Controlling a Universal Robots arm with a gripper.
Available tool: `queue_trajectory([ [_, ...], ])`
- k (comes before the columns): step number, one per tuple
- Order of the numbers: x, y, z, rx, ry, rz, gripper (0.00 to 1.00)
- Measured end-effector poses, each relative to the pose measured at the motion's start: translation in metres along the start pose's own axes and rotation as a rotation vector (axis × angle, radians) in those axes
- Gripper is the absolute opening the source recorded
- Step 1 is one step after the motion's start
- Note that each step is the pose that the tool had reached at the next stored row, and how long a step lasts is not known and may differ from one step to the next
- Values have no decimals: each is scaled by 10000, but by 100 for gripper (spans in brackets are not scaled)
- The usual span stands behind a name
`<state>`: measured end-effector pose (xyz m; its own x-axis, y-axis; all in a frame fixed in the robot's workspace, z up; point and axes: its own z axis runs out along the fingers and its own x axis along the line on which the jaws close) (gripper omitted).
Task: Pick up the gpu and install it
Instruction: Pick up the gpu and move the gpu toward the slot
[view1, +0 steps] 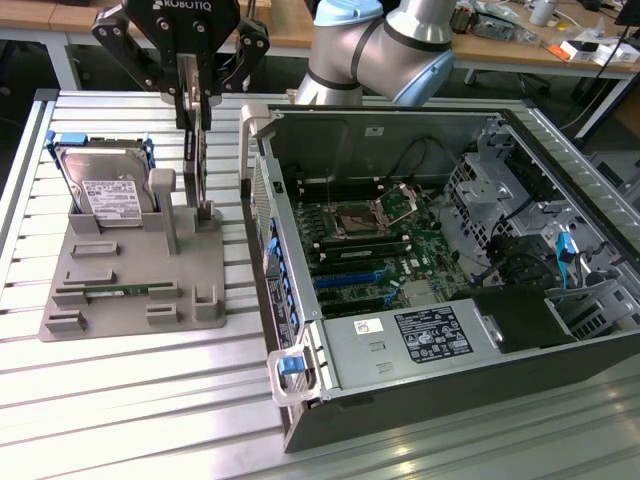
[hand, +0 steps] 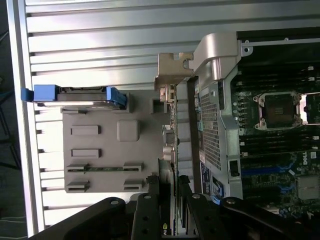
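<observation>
Robotics lab, robot arm (view1: 400, 45) over slotted aluminium table (view1: 120, 400), open computer case (view1: 450, 392), cluttered wooden tables (view1: 500, 52) behind.

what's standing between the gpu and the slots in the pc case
The tool grips the gpu upright over the grey holder. Between it and the blue slots rises the perforated end wall of the case, with its grey latch. The case is open on top, and nothing visible lies over the slots.

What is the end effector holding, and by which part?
The end effector holds the gpu by its upper edge; the card hangs upright.
</observation>
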<state>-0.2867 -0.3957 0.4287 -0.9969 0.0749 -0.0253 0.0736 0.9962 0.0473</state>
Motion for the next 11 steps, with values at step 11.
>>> queue_trajectory([
  [11,-1,3,-59,-1,0,0,26],
])
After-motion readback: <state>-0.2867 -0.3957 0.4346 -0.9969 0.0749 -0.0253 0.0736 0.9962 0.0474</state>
